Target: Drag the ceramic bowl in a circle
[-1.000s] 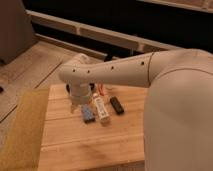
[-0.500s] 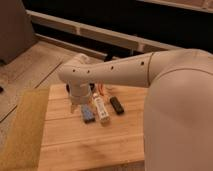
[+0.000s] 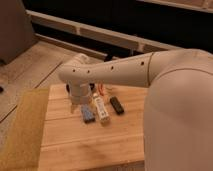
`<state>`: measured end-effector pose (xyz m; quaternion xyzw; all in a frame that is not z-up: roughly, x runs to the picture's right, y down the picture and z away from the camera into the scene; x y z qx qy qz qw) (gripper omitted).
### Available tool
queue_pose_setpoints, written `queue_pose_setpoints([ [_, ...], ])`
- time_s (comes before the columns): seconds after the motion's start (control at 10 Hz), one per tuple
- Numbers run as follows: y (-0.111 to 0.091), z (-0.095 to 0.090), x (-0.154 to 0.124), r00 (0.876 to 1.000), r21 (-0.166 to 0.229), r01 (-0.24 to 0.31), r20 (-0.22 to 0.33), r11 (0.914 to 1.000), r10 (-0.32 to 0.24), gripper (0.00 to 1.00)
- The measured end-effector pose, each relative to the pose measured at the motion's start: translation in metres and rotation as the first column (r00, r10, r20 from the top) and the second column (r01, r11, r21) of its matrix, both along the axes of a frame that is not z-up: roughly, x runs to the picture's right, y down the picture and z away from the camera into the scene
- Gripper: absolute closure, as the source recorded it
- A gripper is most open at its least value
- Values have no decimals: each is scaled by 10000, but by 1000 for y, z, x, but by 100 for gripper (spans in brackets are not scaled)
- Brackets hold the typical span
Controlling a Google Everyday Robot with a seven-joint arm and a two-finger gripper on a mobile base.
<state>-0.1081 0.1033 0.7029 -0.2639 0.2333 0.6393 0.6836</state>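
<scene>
The ceramic bowl shows only at its edges; my arm's wrist covers the spot at the back left of the wooden table (image 3: 90, 145) where it points down. My gripper (image 3: 76, 106) hangs under the white wrist (image 3: 78, 92), low over the table top, just left of the small rectangular items. The white arm (image 3: 120, 72) reaches in from the right across the view.
A blue rectangular item (image 3: 88, 114), a white and yellow bar (image 3: 102, 110) and a black rectangular item (image 3: 116, 105) lie side by side right of the gripper. Something orange (image 3: 103, 90) lies behind them. A yellowish mat (image 3: 22, 130) borders the table's left. Tiled floor lies beyond.
</scene>
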Motion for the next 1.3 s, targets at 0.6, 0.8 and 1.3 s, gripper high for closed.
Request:
queue_pose_setpoints([
  [0.6, -18, 11, 4, 9981, 533, 591, -202, 9968, -581, 35],
  [0.8, -48, 26, 8, 9956, 1195, 924, 37, 9885, -935, 35],
  [1.3, -95, 68, 7, 9879, 2201, 988, 955, 9705, -1222, 35],
])
